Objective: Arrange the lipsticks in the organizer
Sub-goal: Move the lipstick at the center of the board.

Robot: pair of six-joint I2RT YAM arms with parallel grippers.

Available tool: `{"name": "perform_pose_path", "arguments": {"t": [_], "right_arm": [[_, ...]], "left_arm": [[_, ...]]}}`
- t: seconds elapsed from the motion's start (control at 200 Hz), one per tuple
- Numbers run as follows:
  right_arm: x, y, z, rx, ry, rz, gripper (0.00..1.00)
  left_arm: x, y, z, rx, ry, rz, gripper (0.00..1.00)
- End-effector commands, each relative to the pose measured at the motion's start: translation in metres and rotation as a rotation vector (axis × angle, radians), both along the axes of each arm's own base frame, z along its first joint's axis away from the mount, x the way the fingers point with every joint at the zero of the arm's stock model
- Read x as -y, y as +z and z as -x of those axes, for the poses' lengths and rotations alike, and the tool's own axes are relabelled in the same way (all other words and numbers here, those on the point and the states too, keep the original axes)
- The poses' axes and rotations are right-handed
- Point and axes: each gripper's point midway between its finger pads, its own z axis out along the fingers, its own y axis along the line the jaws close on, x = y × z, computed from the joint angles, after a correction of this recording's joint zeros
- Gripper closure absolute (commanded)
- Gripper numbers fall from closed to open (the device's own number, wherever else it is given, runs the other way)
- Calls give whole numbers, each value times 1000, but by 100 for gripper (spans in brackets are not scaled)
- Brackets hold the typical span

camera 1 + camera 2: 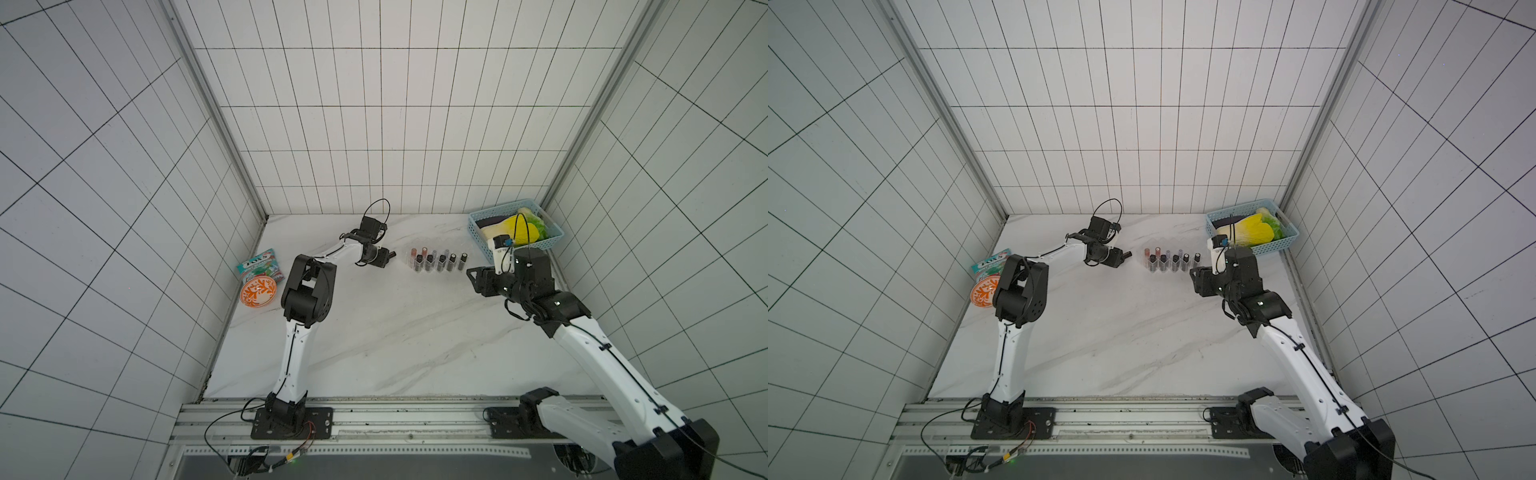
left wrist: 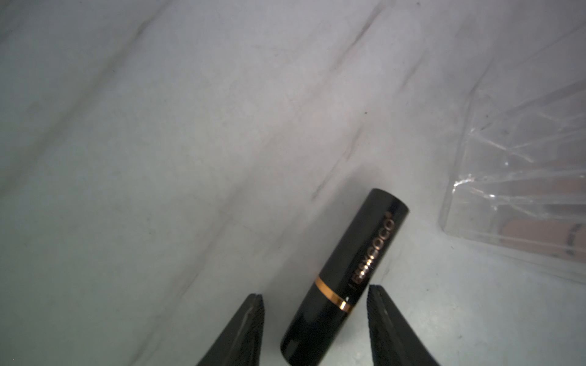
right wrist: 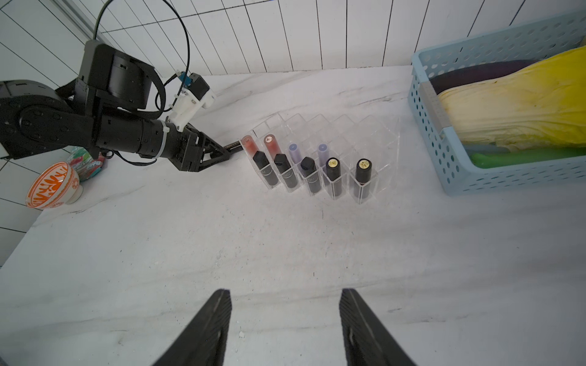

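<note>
- The left gripper (image 2: 314, 291) sat low over the marble table (image 2: 158, 158), just left of the organizer (image 2: 523, 164). Its jaws were part-open and straddled a black lipstick (image 2: 348, 269) with a gold band. One finger sat against or just beside the tube and the other showed a clear gap, so no firm hold could be read.
- That tube appeared to lie on its side on the table, skewed between the jaws and pointing toward the rack's left end. It was probably the one loose lipstick left to collect.
- The right gripper (image 3: 285, 291) hung over bare table on the near side of the organizer, jaws roughly half apart and empty. It seemed to be kept back to give the left arm room.
- Nine lipsticks stood upright in the rack. Five black tubes (image 3: 312, 171) filled the near row, with two pinkish gloss tubes (image 3: 250, 145) and two lavender-capped tubes (image 3: 293, 150) behind them. The farther slots looked empty.
- Only the left wrist view showed the gap at the jaws and the tube's gold lettering. The rack there was just a blurred clear corner.
- Only the right wrist view showed which slots were filled.
- Both top views gave the layout, with a light-blue basket (image 1: 478, 235) far right and an orange patterned bowl (image 1: 257, 293) at left. The tubes there were too small to sort.
</note>
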Motion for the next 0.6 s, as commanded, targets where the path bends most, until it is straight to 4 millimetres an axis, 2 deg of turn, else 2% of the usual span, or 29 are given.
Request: {"name": "perform_pose_path", "arguments": {"t": [0.0, 0.095, 0.195, 0.286, 0.471, 0.591], "right_arm": [[-5, -2, 4, -16, 14, 7, 42], [-9, -2, 4, -18, 24, 7, 42], [-13, -1, 6, -25, 36, 10, 42], [-16, -4, 8, -34, 47, 16, 42], [-19, -12, 16, -62, 56, 10, 43], [-19, -22, 21, -100, 54, 8, 43]], "left_arm": [[3, -17, 22, -70, -10, -66, 62], [7, -22, 35, -100, -14, -74, 69], [9, -25, 51, -128, -12, -96, 82], [6, -21, 66, -149, 4, -111, 87], [-2, -3, 105, -187, 56, -77, 88], [9, 12, 142, -225, 57, -19, 88]]}}
